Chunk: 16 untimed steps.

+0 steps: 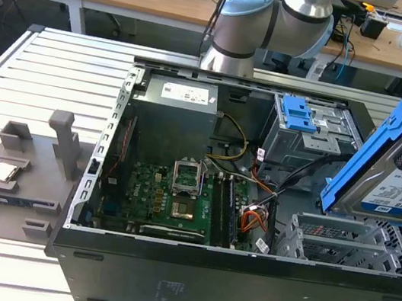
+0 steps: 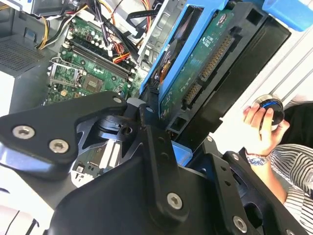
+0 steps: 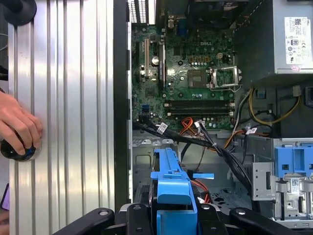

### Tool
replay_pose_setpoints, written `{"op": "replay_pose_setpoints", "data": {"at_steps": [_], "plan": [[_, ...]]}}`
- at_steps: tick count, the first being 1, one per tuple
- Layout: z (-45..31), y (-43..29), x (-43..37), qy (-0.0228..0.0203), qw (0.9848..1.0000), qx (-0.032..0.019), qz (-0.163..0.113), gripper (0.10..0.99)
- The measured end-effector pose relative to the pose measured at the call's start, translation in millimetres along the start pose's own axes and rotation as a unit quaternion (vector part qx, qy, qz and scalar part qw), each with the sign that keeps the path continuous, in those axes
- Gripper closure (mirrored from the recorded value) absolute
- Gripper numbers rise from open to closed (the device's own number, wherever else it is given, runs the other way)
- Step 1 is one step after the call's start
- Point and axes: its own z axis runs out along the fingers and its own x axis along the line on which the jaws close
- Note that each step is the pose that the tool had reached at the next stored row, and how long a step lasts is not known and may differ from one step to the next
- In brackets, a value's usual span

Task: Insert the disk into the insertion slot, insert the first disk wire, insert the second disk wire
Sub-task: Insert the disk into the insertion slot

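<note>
While the gripper [image 3: 175, 215] is clamped on the disk [image 1: 400, 180], the drive hangs tilted on edge in its blue caddy just above the insertion slot [image 1: 332, 246], the silver perforated cage at the exterior view's right end of the open computer case [image 1: 202, 282]. In the first wrist view, a person's hand [image 3: 17, 125] rests on a black knob [image 3: 17, 152] on the ribbed table [image 3: 73, 98] beside the case.
</note>
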Motion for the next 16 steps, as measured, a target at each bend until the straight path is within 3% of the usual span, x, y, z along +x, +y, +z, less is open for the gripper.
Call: {"op": "replay_pose_setpoints", "data": {"at_steps": [16], "plan": [[12.4, -0.4, -0.1, 0.0, 1.0, 0.0, 0.0, 0.718]]}}
